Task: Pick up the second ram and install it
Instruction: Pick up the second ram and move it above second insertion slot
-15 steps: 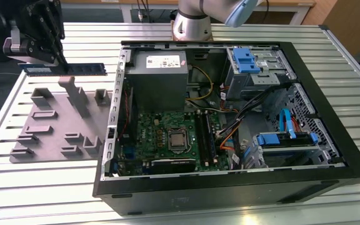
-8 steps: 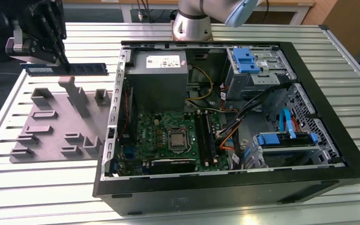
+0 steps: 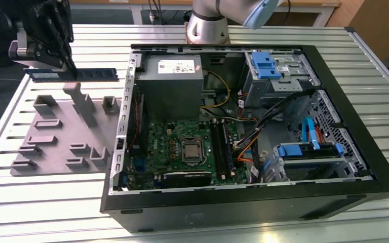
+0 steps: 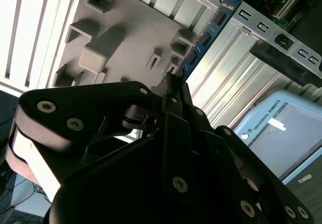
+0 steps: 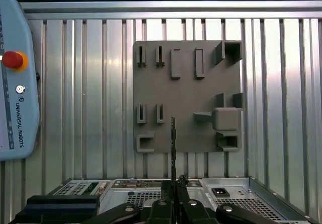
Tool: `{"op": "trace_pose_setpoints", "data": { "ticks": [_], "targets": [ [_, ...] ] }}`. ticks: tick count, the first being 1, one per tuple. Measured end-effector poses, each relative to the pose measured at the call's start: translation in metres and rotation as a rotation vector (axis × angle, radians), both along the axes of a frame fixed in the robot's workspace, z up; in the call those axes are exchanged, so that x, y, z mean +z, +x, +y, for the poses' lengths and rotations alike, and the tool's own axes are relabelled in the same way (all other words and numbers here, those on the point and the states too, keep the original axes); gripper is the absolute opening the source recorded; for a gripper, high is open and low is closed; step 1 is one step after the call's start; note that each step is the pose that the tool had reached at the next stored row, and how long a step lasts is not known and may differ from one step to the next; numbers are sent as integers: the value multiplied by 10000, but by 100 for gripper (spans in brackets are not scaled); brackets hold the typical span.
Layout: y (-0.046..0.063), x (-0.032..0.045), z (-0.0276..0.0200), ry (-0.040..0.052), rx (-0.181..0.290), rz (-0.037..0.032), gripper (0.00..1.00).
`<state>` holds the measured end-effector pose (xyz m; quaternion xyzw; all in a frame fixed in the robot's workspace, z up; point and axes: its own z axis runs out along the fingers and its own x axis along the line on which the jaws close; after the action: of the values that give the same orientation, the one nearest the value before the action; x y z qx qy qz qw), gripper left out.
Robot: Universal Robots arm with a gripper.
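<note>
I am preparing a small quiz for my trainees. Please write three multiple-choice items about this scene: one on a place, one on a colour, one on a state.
1. Where is the second ram?
A. Seated in a motherboard slot
B. Held in the air near the grey fixture plate, at the exterior view's left of the computer case
C. Lying on the power supply

2. What colour is the board of the second ram?
A. Green
B. Red
C. Blue

3. In what state is the gripper?
A. Shut on the second ram
B. Open, holding nothing
C. Shut on a cable

Answers:
1. B: the exterior view shows the stick raised outside the case, by the plate.
2. C: its board is blue with dark chips in the exterior view and the second wrist view.
3. A: the stick runs out from between the closed fingers in both wrist views.
</note>
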<state>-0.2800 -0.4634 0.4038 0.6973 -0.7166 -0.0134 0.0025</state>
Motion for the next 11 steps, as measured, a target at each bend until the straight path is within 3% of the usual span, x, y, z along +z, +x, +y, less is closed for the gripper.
{"op": "trace_pose_setpoints", "data": {
  "ticks": [11],
  "targets": [
    [69,0,0,0,0,1,14]
  ]
}}
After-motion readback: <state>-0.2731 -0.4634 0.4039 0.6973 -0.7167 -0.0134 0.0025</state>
